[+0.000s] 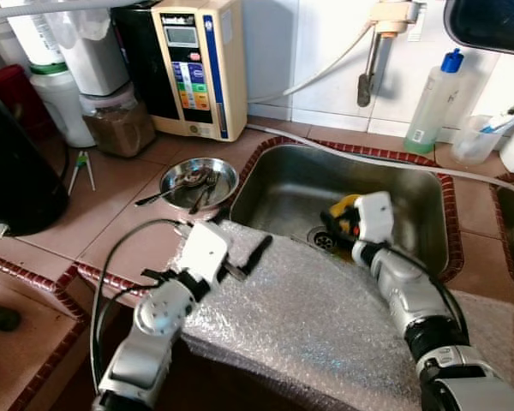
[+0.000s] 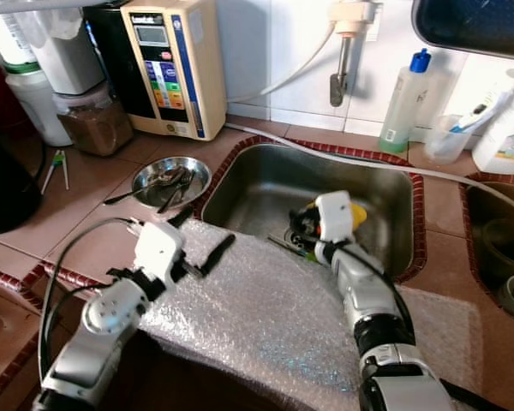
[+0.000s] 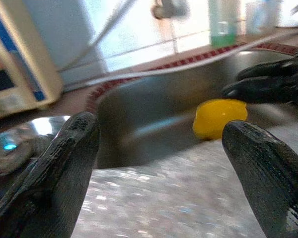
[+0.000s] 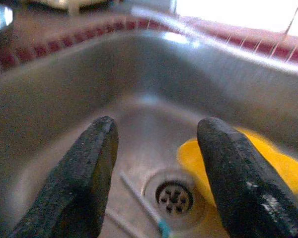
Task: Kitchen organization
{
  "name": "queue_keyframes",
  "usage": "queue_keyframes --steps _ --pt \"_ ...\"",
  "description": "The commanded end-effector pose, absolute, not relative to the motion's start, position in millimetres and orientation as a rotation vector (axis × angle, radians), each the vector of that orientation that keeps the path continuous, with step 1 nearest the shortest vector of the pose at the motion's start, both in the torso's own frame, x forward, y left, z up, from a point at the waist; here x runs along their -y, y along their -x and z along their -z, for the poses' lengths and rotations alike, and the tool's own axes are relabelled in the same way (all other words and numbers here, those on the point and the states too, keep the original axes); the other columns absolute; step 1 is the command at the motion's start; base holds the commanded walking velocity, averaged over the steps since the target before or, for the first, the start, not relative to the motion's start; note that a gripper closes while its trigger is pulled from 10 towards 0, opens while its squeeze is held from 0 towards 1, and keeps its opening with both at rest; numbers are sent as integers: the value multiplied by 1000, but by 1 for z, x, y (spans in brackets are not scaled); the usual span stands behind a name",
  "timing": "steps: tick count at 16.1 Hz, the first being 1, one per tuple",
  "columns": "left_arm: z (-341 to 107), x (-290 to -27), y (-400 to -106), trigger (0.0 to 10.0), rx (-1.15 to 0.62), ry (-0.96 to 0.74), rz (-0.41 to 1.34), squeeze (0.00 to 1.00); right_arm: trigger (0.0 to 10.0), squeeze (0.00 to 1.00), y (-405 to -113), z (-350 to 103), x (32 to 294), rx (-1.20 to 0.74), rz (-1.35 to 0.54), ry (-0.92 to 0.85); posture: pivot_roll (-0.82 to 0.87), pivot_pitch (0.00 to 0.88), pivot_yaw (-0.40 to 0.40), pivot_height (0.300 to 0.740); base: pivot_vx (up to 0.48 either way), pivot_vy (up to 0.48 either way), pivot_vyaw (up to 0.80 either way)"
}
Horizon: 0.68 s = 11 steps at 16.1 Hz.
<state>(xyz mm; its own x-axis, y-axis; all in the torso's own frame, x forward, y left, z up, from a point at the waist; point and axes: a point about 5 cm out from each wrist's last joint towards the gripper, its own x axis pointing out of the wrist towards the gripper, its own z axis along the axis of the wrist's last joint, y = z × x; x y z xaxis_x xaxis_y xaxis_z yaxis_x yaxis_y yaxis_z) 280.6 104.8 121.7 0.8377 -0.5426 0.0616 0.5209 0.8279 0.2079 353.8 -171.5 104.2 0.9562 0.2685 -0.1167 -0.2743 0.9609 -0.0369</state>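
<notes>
The right claw (image 4: 154, 173) hangs inside the stainless steel sink basin (image 1: 283, 184), its two black fingers spread apart and holding nothing, right over the round drain (image 4: 174, 197). A flat yellow object (image 4: 268, 168) lies on the sink floor just beside the drain, at about three o'clock from it in the right wrist view, and a thin stick with a blue tip (image 4: 144, 208) lies at the drain's edge. The left claw (image 1: 248, 257) is likewise spread and empty, above the sheet of bubble wrap (image 1: 325, 317) draped over the front of the brown tiled worktop (image 1: 111, 188). At eleven o'clock from it sits a small round steel bowl of cutlery (image 1: 199, 182).
</notes>
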Motion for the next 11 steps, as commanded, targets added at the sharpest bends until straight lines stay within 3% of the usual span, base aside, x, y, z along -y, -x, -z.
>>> queue_keyframes --steps 1,7,11 --pt "-127 -110 -286 10000 130 -194 532 1000 10000 1000 -352 -108 174 -87 -245 27 -65 0 86 740 0 0 0" --pt "-135 -126 -306 10000 142 -194 362 1000 10000 1000 -325 -137 148 99 -282 -121 -89 0 74 740 0 0 0" --pt "-136 -133 -321 10000 128 -162 202 1000 10000 1000 -304 -137 139 80 -290 -166 -108 0 66 740 0 0 0"
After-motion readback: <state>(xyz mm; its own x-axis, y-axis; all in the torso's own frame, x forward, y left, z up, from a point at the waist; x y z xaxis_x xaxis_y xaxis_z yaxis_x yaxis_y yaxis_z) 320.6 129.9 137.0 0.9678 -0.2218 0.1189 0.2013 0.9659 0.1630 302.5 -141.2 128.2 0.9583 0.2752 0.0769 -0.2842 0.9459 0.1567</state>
